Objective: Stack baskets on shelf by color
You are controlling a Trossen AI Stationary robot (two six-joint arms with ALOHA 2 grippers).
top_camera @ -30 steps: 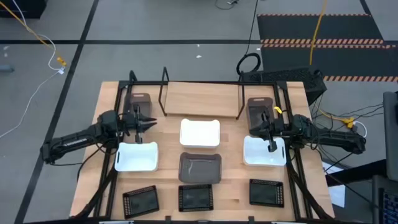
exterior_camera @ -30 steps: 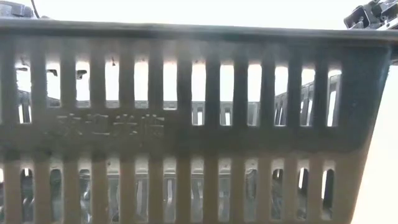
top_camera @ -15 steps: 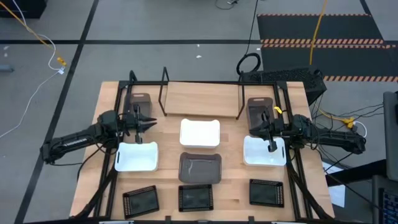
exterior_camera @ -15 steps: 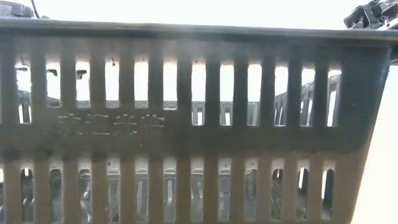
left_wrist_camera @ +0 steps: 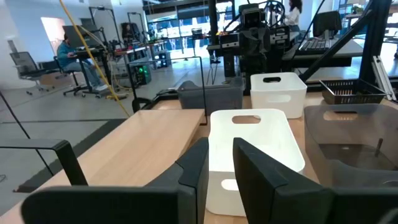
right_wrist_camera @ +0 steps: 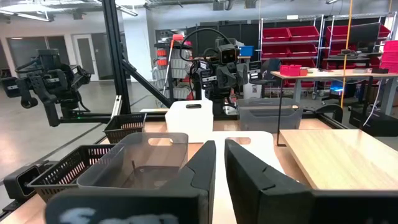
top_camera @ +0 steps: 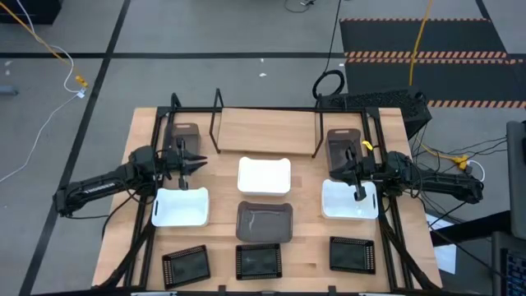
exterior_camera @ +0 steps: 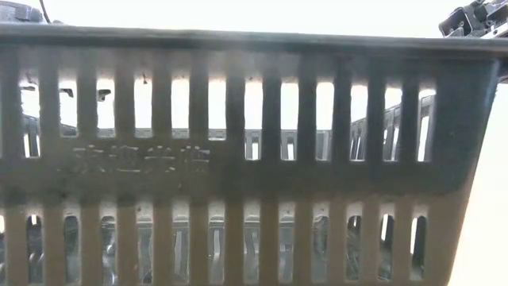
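In the high view two grey-brown baskets stand beside the shelf, one at its left end and one at its right end. White baskets rest on the table at left, centre and right. A third grey-brown basket sits near the centre. Three black gridded trays line the near edge. My left gripper hovers between the left grey-brown basket and the left white basket, open a little. My right gripper hovers over the right white basket's far rim, open by a narrow gap.
Thin black upright rods stand at the shelf's two ends. A black tray's slotted wall fills the low view. The left wrist view looks across the centre white basket. The right wrist view shows the same basket and the grey-brown one. Bare wood lies between the baskets.
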